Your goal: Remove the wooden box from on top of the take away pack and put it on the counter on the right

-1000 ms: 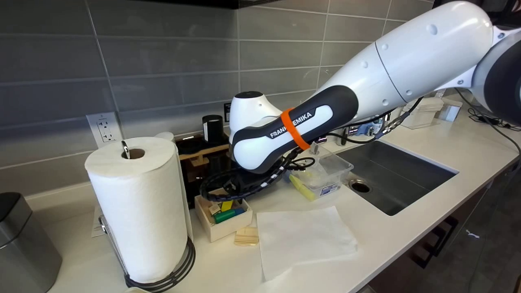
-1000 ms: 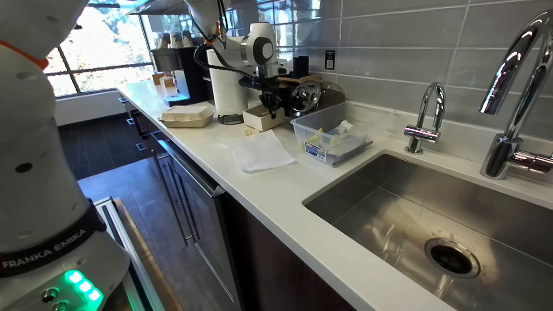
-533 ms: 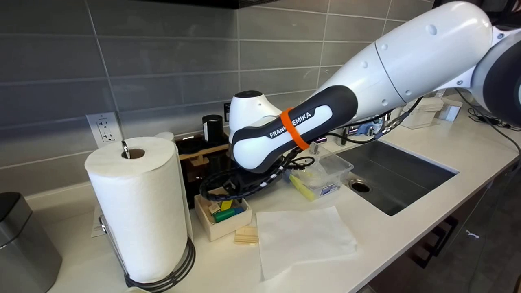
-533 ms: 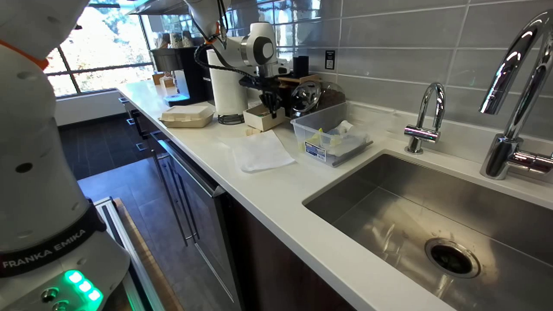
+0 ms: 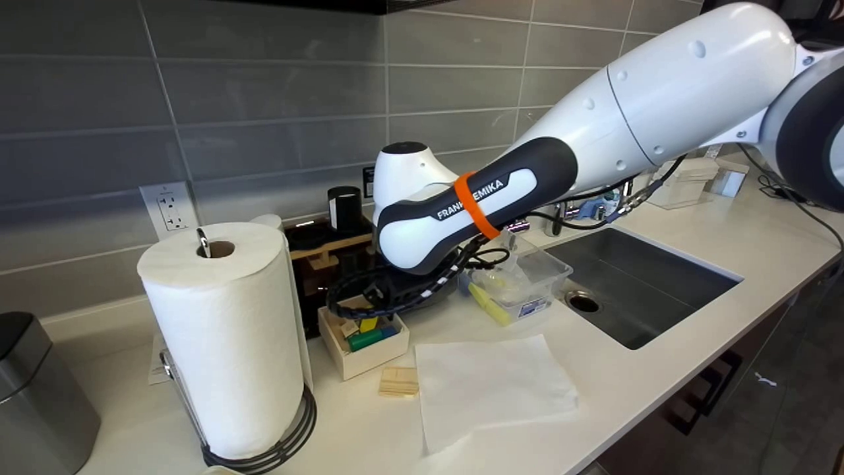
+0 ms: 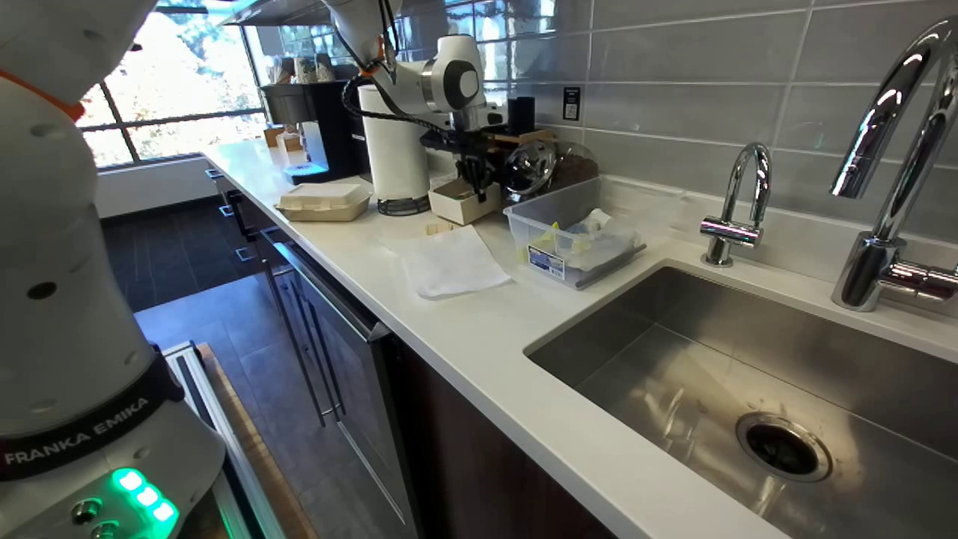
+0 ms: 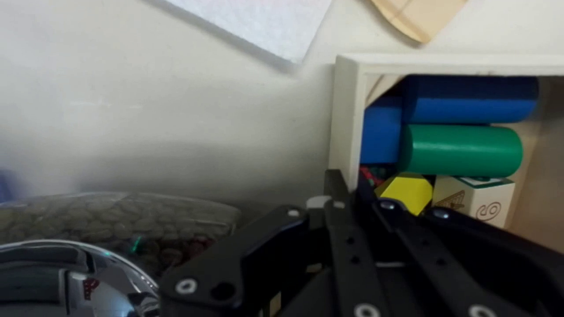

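“Under the hand point(image 7: 351, 187), what do you see?”

“The wooden box point(image 5: 376, 357). One fingertip sits inside its side wall and one outside, so I read the hand as closed around that wall. The rest of the box sticks out towards the roll of paper towels point(image 5: 224, 343).”

“And the takeaway pack point(image 6: 323, 202)?”

“Well apart from the hand, past the roll, with nothing on top. I'd judge the lifting-off done and the setting-down not yet finished.”

“Is the box resting on the worktop point(image 6: 464, 329)?”

“I can't say; neither exterior view settles it.”

“How would you finish well?”

“Slowly and level. A pinch on one wall probably lets the far side of the box droop, so lower until the whole base is borne, and only then part the fingers. The blocks point(image 7: 460, 149) inside look loose and could roll if it tips.”

“What should the hand steer around?”

“From the hand towards the front edge lie a flat bit of wood point(image 5: 399, 382) and a sheet of paper point(image 6: 453, 262); landing on either could leave the box crooked. Towards the tiles point(image 6: 688, 97), near the hand, is a jar point(image 7: 119, 215). I'd spread the fingers only slightly and rise straight up, so nothing gets knocked or dragged.”
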